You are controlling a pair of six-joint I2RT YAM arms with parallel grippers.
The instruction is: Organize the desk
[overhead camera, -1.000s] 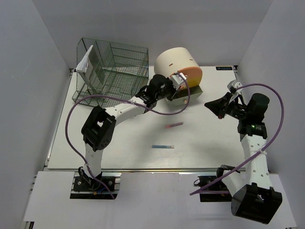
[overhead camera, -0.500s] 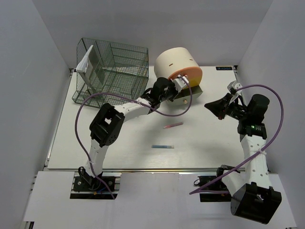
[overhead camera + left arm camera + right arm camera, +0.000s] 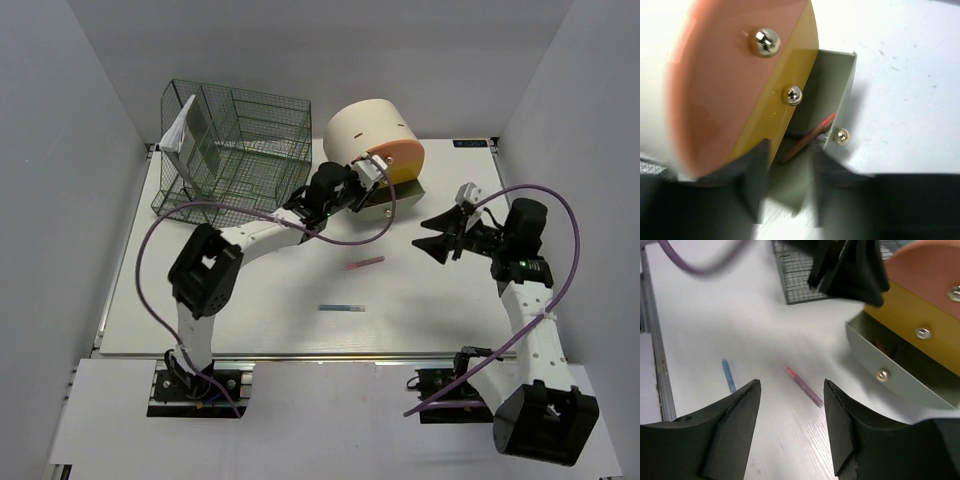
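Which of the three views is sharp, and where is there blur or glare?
Top external: sharp, evenly lit, only soft shadows on the desk. Left wrist: strongly blurred; the left end effector is smeared, and metal knobs on the drawer unit show glare. Right wrist: the pink pen is slightly soft, the purple cable blurred.

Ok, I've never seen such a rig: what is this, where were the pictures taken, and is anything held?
Two robot arms are bolted at the edge of a white desk. One picture looks down from above; two come from wrist cameras. On the desk stand a green wire rack and a round drawer unit, its grey drawer open; a pink pen and a blue pen lie loose. The left gripper, at the drawer, and the right gripper are open, holding nothing.
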